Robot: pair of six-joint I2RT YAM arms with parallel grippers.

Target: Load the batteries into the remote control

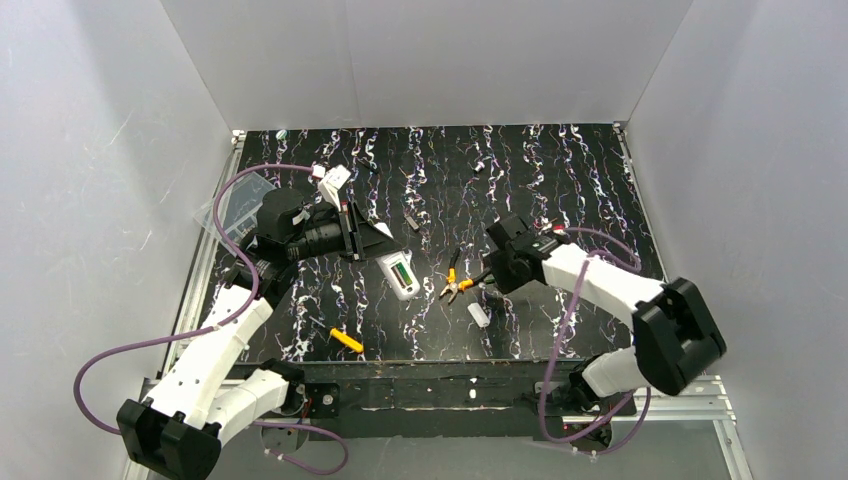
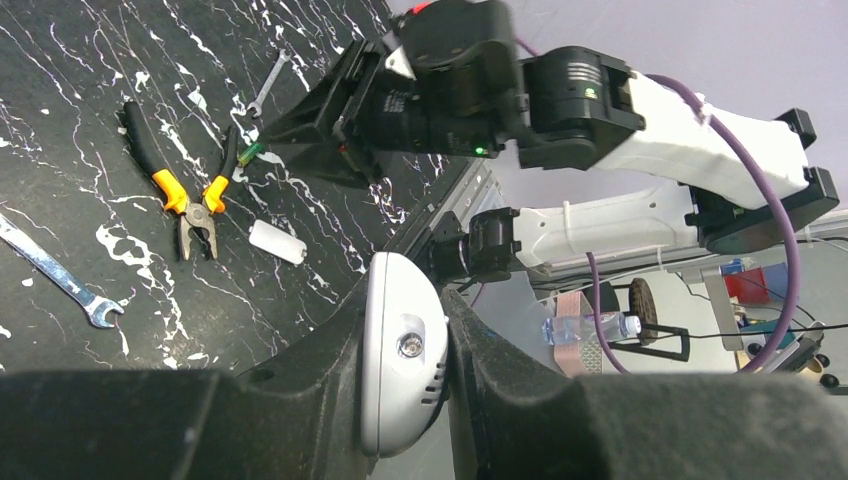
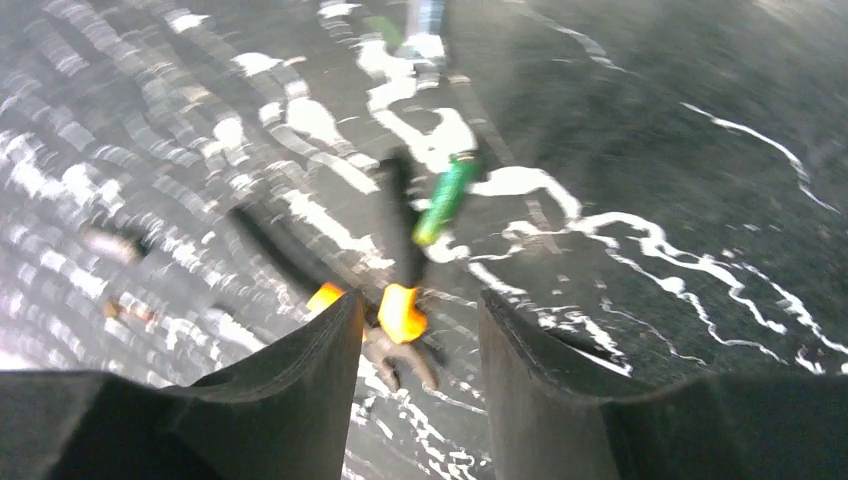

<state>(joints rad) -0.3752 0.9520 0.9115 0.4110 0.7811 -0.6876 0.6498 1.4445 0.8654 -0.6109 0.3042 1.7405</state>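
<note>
The black, white-veined table spread beneath both tools. The left arm and the right arm reached in from opposite sides, and their ends stood near each other at mid-table. A clear plastic box sat behind the left gripper, at the table's edge.

That gripper was clamped on the remote control. The white handset was pinched between its two fingers and jutted out past their tips toward the right gripper. Seen from above, its open battery compartment faced up.

The right gripper's fingers stood apart, with nothing between them. The pliers, with orange and black handles, lay just below and ahead of its fingertips. A yellow-handled tool lay well apart from the left gripper, toward the table's near edge. A small white cover piece rested just beside the right gripper, on its near side.

The green battery lay tilted just ahead of the right gripper's parted fingertips, by one black pliers handle. Blur hid whether it touched that handle.
</note>
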